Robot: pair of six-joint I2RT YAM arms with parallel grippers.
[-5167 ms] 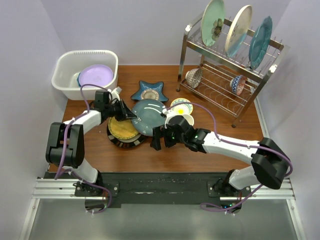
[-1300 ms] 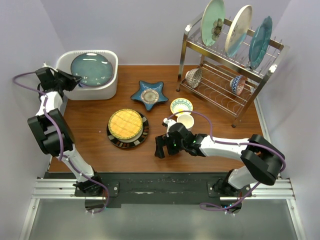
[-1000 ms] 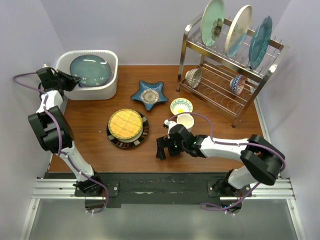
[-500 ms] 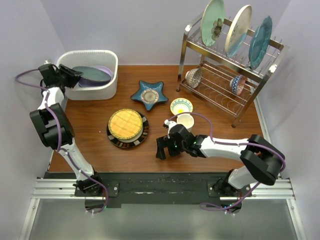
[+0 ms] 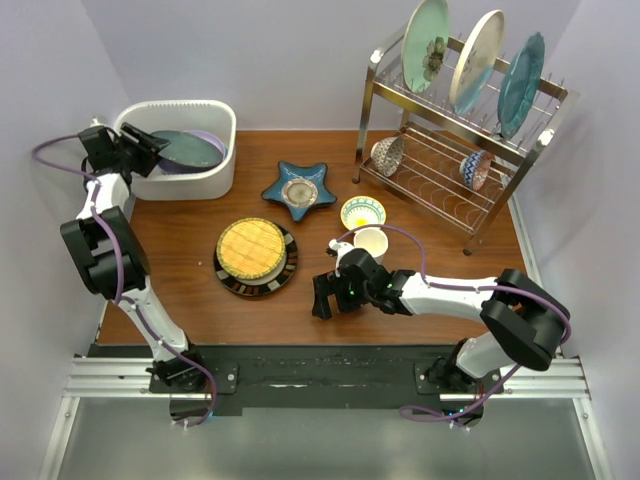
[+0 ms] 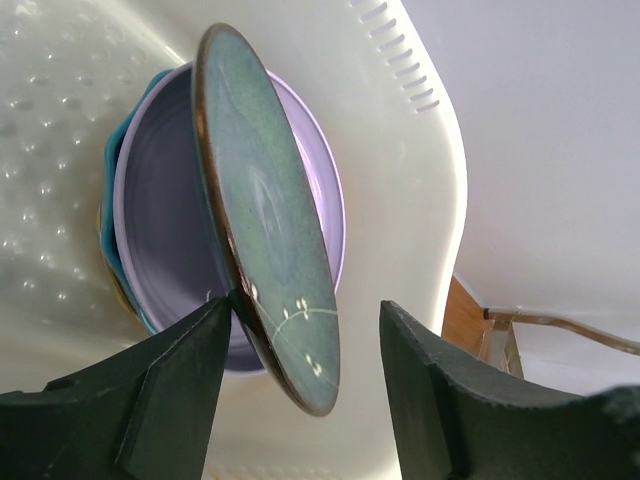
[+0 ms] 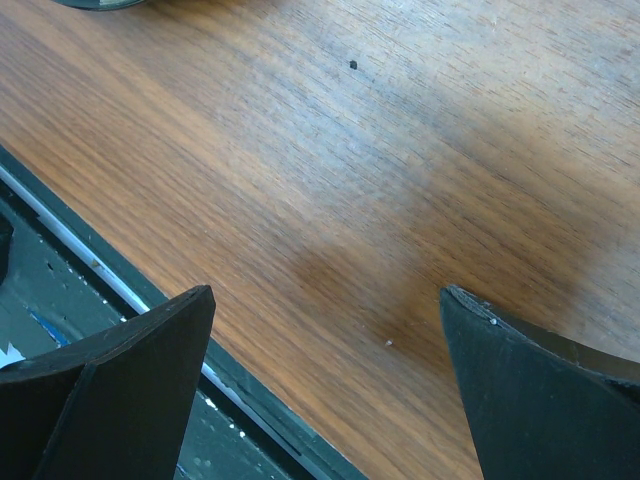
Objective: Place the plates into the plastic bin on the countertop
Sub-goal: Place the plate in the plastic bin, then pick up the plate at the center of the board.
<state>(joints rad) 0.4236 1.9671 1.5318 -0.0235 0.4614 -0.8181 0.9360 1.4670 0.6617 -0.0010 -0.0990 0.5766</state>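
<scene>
The left gripper sits at the rim of the bin, jaws apart around the teal plate, which stands tilted inside over the lilac plate (one finger seems to touch its edge). The right gripper hovers, jaws wide apart, above the countertop.

Plates: nine seen.
- Three in the plastic bin: dark teal plate, lilac plate, blue-rimmed plate beneath.
- Three on the countertop, right of the bin: star plate, yellow woven-patterned plate, dark-rimmed plate beneath it.
- Three upright in the wire rack, far right of the bin: green floral plate, cream plate, blue plate.

Bowls: three. Two are in the rack, left bowl and right bowl. One counter bowl lies between bin and rack.

Mug: one.
</scene>
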